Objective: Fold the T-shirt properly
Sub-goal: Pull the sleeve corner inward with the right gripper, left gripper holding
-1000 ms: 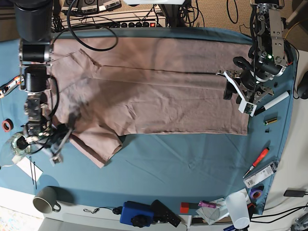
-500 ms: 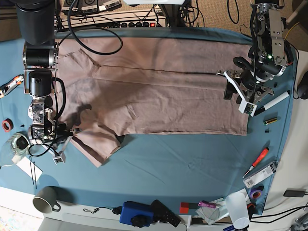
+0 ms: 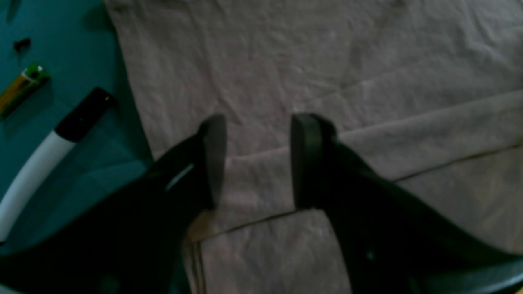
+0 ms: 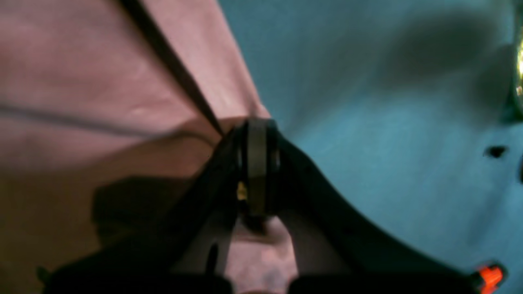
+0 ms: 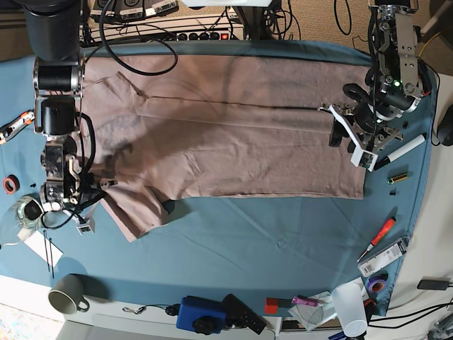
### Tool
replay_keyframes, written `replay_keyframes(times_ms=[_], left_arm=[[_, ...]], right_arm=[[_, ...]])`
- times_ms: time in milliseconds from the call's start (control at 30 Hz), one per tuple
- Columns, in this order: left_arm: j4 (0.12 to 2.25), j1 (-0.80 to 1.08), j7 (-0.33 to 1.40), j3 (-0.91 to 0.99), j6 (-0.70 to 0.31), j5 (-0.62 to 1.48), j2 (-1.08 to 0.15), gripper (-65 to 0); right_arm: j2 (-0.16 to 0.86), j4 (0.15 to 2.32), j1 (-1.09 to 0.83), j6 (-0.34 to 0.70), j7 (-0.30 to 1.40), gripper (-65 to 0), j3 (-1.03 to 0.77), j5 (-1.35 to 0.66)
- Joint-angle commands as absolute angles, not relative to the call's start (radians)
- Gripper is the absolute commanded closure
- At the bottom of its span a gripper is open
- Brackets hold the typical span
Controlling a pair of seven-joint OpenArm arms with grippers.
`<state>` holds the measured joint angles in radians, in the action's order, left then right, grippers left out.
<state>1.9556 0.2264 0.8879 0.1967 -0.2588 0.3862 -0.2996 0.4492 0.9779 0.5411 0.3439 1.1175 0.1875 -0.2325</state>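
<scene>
On the blue cloth [image 5: 233, 234] lay 1 T-shirt [image 5: 233, 134]. 2 grippers were counted: the left gripper [image 3: 257, 161] and the right gripper [image 4: 257, 171]. Loose items numbered 1 grey mug [image 5: 69, 294], 1 white marker [image 5: 405, 151], 1 small battery [image 5: 398, 178], 1 red-handled screwdriver [image 5: 379, 236] and 1 white paper cup [image 5: 350, 307].

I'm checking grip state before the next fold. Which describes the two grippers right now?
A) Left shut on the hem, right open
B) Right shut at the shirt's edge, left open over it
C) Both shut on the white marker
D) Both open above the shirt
B: the right gripper has its fingers pressed together at the T-shirt edge, while the left gripper stands open above the fabric.
</scene>
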Motion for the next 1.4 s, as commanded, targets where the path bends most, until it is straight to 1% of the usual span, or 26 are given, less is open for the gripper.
replay_keyframes(times_ms=[0,167,367,533,733,800,833,900,933,967,1100,1200,1300,1367], left_arm=[[1.972,0.216,0.863,0.199,-0.259,0.396,-0.31,-26.2],[1.972,0.216,0.853,0.199,-0.258,0.396,-0.31,-26.2],[1.972,0.216,0.845,0.199,-0.259,0.396,-0.31,-26.2],[1.972,0.216,0.845,0.199,-0.259,0.396,-0.31,-26.2],[1.972,0.216,0.845,0.199,-0.258,0.396,-0.298,-26.2],[1.972,0.216,0.845,0.199,-0.259,0.396,-0.286,-26.2],[1.972,0.216,0.845,0.199,-0.259,0.396,-0.278,-26.2],[1.972,0.216,0.845,0.199,-0.259,0.396,-0.265,-26.2],[1.972,0.216,0.845,0.199,-0.259,0.396,-0.261,-26.2],[1.972,0.216,0.845,0.199,-0.259,0.396,-0.256,-26.2],[1.972,0.216,0.845,0.199,-0.259,0.396,-0.247,-26.2],[1.972,0.216,0.845,0.199,-0.259,0.396,-0.247,-26.2],[1.972,0.216,0.845,0.199,-0.259,0.396,-0.247,-26.2],[1.972,0.216,0.846,0.199,-0.259,0.396,-0.247,-26.2]], right_arm=[[0.483,1.024,0.553,0.344,1.125,0.0,0.182,-0.25],[0.574,1.232,0.434,0.345,1.184,0.0,0.181,-0.362],[0.661,1.475,0.267,0.345,1.215,0.0,0.171,-0.347],[0.651,1.531,0.175,0.346,1.167,0.0,0.089,-0.34],[0.646,1.531,0.186,0.35,1.182,0.0,0.01,-0.313],[0.646,1.531,0.186,0.381,1.183,0.0,-0.007,-0.313],[0.646,1.531,0.186,0.397,1.184,-4.3,-0.01,-0.313],[0.646,1.531,0.186,0.413,1.173,-15.7,-0.01,-0.314],[0.645,1.531,0.186,0.414,1.159,-19.8,-0.01,-0.314],[0.646,1.531,0.186,0.414,1.142,-21.5,-0.01,-0.313],[0.64,1.53,0.197,0.4,1.042,-21.6,-0.01,-0.313],[0.635,1.496,0.242,0.38,1.008,-21.5,-0.01,-0.313],[0.619,1.367,0.329,0.381,0.959,-21.5,-0.008,-0.315],[0.604,1.258,0.39,0.4,0.923,-21.5,-0.007,-0.315]])
